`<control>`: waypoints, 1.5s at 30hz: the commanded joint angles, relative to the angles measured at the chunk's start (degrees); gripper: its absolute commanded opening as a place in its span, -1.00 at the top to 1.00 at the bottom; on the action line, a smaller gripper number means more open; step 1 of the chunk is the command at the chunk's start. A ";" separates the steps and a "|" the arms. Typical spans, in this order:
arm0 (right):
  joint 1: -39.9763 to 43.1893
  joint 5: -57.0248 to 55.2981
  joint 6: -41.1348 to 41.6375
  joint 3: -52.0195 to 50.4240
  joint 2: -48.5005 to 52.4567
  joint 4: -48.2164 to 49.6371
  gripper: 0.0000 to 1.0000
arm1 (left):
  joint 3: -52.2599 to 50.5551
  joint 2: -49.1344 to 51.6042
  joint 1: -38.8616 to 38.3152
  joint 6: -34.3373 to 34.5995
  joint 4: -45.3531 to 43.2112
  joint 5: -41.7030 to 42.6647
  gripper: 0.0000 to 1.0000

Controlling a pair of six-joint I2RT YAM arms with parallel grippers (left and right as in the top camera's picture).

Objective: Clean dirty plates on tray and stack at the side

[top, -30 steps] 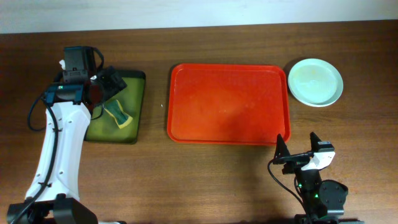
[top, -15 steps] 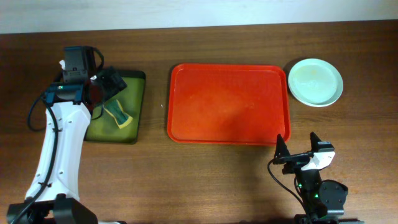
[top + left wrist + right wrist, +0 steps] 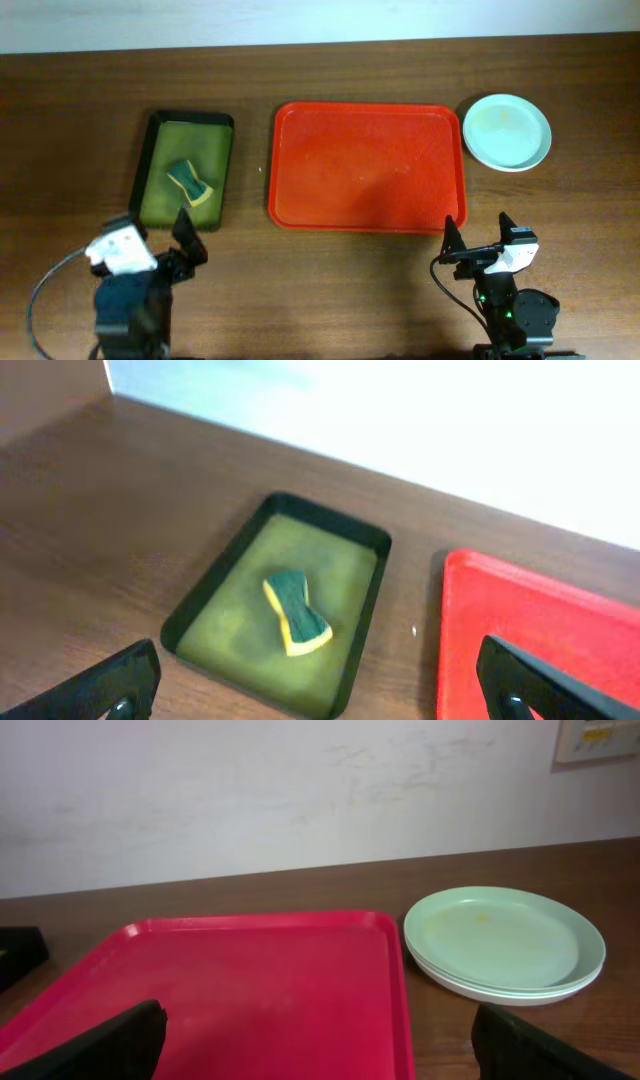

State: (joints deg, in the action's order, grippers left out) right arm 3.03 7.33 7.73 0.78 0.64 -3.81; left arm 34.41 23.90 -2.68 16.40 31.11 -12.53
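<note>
The plates (image 3: 507, 132) are stacked on the table (image 3: 300, 290), just off the far right corner of the tray (image 3: 368, 168). Left gripper (image 3: 320, 695) and right gripper (image 3: 315, 1050) are both spread wide near the front edge, nothing gripped. The sponge (image 3: 190, 183) is parked in the green tray (image 3: 165, 150).

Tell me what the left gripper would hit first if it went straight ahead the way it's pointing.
Probably the olive-green tray, at its near rim, with the sponge just beyond. The left gripper is open and empty; its height is unclear.
</note>
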 commanded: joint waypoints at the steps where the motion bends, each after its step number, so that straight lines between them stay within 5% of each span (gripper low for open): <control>1: 0.33 -0.48 0.00 -0.46 -0.44 -0.07 -0.97 | -2.27 -8.59 -0.17 -1.33 1.33 -0.79 -0.99; 7: 0.33 -0.46 0.00 -0.46 -0.44 -0.07 -0.97 | -9.57 -20.00 0.87 -1.33 4.24 -0.76 -0.98; 12: 0.33 -0.46 0.00 -0.46 -0.44 -0.07 -0.97 | -16.70 -23.63 1.11 -12.22 -9.05 6.16 -0.98; 21: 0.33 -0.48 0.00 -0.46 -0.44 -0.07 -0.97 | -33.97 -23.63 0.98 -12.22 -37.92 6.73 -0.98; 24: 0.33 -0.48 0.00 -0.46 -0.44 -0.07 -0.97 | -33.94 -23.63 0.96 -12.20 -38.93 6.80 -0.98; 28: 0.33 -0.46 0.00 -0.46 -0.44 -0.07 -0.97 | -33.94 -23.63 0.96 -12.22 -52.04 7.82 -0.98; 32: 0.33 -0.46 0.02 -0.46 -0.44 -0.07 -0.97 | -33.94 -23.63 0.96 -14.36 -27.80 6.95 -0.98; 45: 0.33 -0.46 0.00 -0.46 -0.44 -0.07 -0.96 | -33.90 -23.61 0.98 -20.17 -26.53 8.50 -0.98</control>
State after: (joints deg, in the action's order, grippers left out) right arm 3.03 7.33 7.70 0.78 0.69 -3.79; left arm 0.56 0.78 -1.80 -2.44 4.10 -4.84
